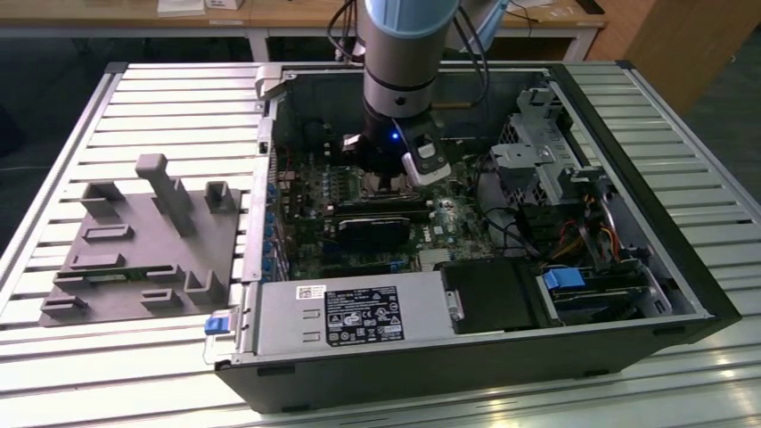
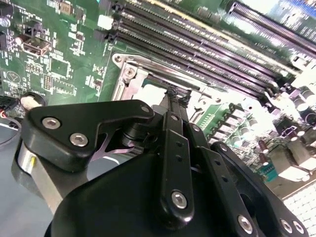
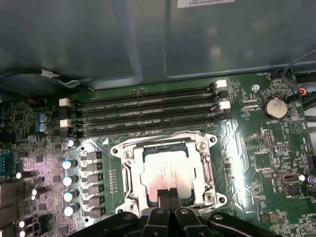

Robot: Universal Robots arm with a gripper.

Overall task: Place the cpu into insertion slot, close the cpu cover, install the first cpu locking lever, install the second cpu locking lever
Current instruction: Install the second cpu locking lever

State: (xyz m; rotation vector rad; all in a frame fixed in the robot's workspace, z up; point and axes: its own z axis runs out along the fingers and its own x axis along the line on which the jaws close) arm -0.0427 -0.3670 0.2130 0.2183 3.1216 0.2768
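The gripper (image 3: 167,193), jaws closed together, touches the chip (image 3: 168,177) in its socket (image 3: 129,175): light, stiff, fragile; best held by its edges.

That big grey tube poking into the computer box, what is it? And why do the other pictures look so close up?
It is a robot arm, reaching into an open computer case. One picture is taken from outside. The other two come from cameras riding near the arm's wrist, so they look close up. At the arm's end is a black gripper, its fingertips together on the cpu, a silvery square chip. The chip lies in the insertion slot on the green motherboard. Beside the case sits a grey holder.
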